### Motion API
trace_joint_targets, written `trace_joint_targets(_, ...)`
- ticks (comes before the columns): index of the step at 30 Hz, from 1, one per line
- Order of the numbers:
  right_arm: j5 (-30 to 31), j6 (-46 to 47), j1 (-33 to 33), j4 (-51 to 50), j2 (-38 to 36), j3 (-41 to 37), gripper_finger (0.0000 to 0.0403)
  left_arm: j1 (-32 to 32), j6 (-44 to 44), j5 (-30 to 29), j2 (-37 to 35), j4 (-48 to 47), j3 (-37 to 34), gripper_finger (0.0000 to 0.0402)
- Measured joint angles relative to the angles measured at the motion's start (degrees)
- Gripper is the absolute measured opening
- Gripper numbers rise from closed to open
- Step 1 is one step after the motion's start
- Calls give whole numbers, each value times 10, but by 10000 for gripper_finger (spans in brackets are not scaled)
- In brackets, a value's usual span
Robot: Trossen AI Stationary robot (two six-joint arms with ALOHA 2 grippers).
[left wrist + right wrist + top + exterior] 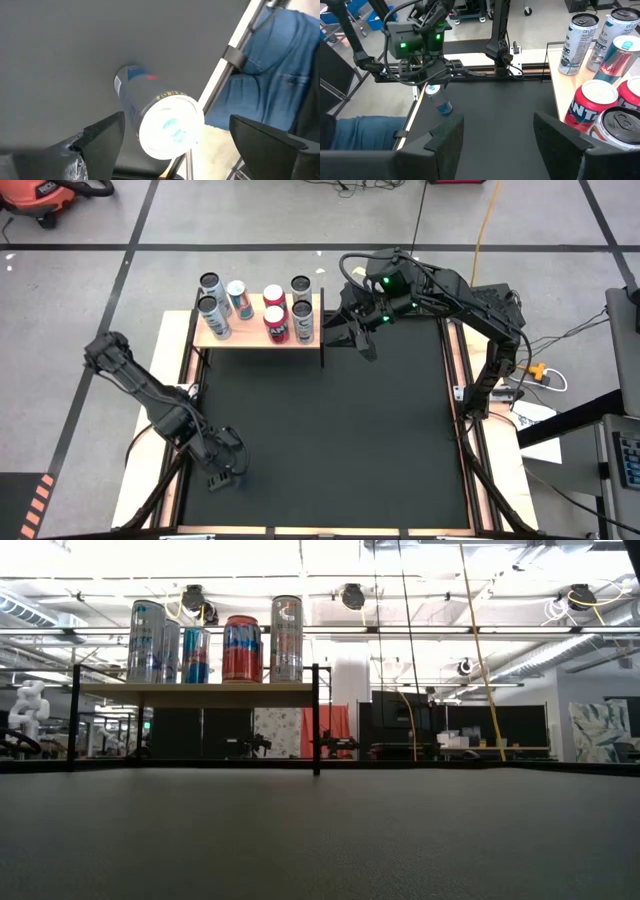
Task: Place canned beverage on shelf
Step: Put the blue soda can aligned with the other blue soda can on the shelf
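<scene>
A slim silver can with blue and red marks (150, 107) stands on the black mat near the table's near left edge; it also shows in the right wrist view (439, 102). My left gripper (222, 475) hangs over it, open, one finger on either side of the can's top (170, 125), with a gap on both sides. The gripper hides the can in the high view. The light-wood shelf (255, 337) on its black frame stands at the far left with several cans (275, 320) upright on it. My right gripper (352, 335) is open and empty beside the shelf's right end.
A person in blue jeans (280, 65) stands just beyond the table's near left edge, close to my left arm. Wooden strips edge the mat (330, 430). The shelf's board (200, 693) has bare room at its left end.
</scene>
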Motion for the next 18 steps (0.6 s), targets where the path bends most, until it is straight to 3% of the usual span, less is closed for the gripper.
trace_joint_targets(18,0,5,0,-4,0,0,219,-21,-23,-4,73,-19,0,361)
